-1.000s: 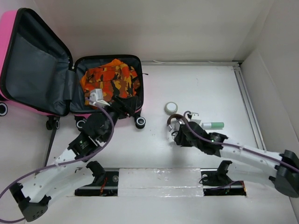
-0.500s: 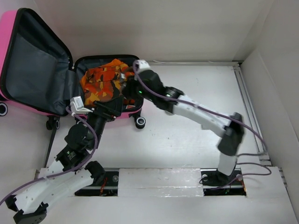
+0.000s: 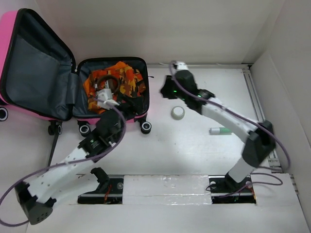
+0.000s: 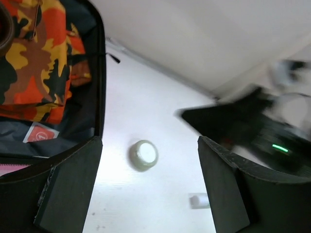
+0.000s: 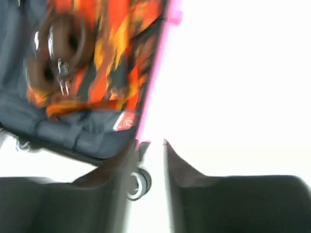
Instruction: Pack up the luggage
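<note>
White tabletop and pale walls frame the luggage (image 3: 29, 58), which lies open at ten o'clock in the top view, with the lid flung left and an orange camouflage garment (image 3: 129, 80) filling the tray. A second ago the right gripper (image 5: 151, 142) carried the brown headphones (image 3: 104, 81) near mid-table. Now they rest on the garment and that arm has pulled back toward one o'clock, so one more item looks packed. The round white jar (image 3: 178, 112) and green tube (image 3: 221, 130) wait outside at centre and four o'clock, so packing seems unfinished. Only the right wrist view, though blurred, shows those fingers parted by a narrow slit, holding nothing. Only the left wrist view shows the left gripper (image 4: 149, 141) spread wide and empty at the tray's three o'clock rim, facing the jar.
</note>
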